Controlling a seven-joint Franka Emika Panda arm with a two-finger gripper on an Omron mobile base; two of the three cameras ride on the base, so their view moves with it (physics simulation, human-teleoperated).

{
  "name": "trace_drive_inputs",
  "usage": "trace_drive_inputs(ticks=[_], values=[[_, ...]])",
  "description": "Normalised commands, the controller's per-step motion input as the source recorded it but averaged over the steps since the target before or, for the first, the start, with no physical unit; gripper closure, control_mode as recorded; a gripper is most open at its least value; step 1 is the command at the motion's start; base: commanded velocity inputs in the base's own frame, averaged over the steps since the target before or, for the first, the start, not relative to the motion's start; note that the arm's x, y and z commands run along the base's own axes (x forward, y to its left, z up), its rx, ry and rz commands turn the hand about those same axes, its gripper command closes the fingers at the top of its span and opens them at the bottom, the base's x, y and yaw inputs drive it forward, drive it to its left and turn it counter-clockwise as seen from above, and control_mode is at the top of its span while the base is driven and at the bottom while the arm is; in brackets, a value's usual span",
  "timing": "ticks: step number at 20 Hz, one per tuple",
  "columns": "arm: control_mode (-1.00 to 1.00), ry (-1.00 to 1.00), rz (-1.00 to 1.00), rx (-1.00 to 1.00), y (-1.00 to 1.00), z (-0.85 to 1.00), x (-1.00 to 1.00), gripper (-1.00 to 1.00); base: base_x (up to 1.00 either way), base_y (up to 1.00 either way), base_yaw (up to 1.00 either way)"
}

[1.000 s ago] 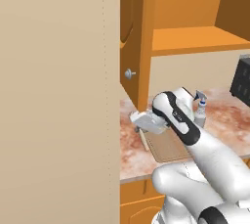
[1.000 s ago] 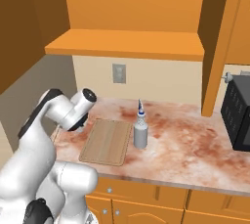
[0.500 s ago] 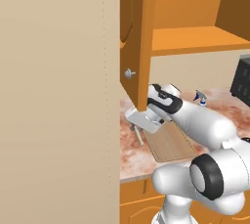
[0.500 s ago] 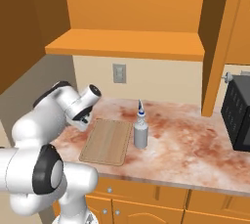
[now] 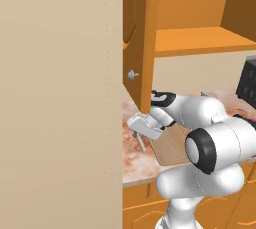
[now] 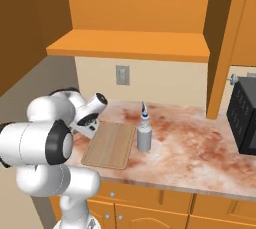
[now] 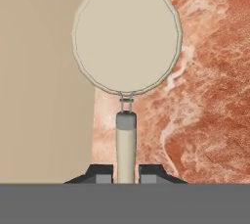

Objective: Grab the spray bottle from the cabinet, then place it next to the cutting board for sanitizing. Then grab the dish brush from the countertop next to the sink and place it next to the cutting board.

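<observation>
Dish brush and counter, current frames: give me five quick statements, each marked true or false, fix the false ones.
1. The gripper is shut on the dish brush, pinching its thin handle. True.
2. The spray bottle stands on a shelf inside the cabinet. False: it stands upright on the countertop, just right of the cutting board.
3. The brush is already lying on the cutting board. False: it is held in the gripper at the board's left end, over the countertop.
4. The cabinet door hangs open. True.
5. The spray bottle has tipped over. False: it is upright, nozzle on top.
</observation>
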Motion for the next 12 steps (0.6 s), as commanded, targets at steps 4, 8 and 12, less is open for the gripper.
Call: trace_drive_inputs(ticks=[4,8,12], values=[[-1.0,0.0,0.0,0.0,-0.19,-0.36,0.09,1.0,0.0,0.0,0.0],[-1.0,0.0,0.0,-0.01,0.01,-0.46,0.35,1.0,0.0,0.0,0.0],[-1.0,0.0,0.0,-0.04,0.01,-0.46,0.39,1.0,0.0,0.0,0.0]])
